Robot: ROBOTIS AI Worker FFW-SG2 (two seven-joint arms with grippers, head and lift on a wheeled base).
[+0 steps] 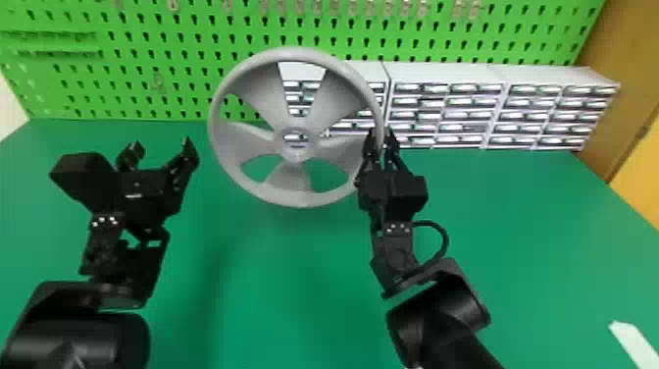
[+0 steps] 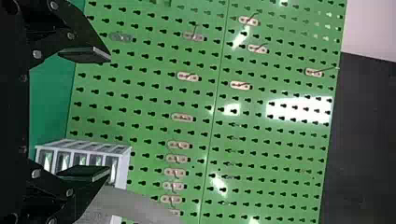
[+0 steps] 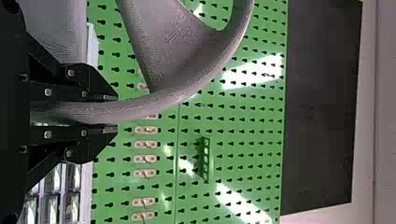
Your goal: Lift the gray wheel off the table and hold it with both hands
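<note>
Beside the gray wheel [image 1: 267,93], your left pincer [image 1: 161,142] gapes empty. Your right pincer [image 1: 381,132] alone clamps its rim [image 3: 140,108], risking a twist.

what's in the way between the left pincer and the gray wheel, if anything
Nothing visible. The open left pincer sits left of the gray wheel with only a gap between them; the right pincer holds its opposite side.

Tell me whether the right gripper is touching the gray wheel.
Touching. The right wrist view shows it plainly: the right gripper has its two fingers on opposite sides of the gray wheel's rim.
</note>
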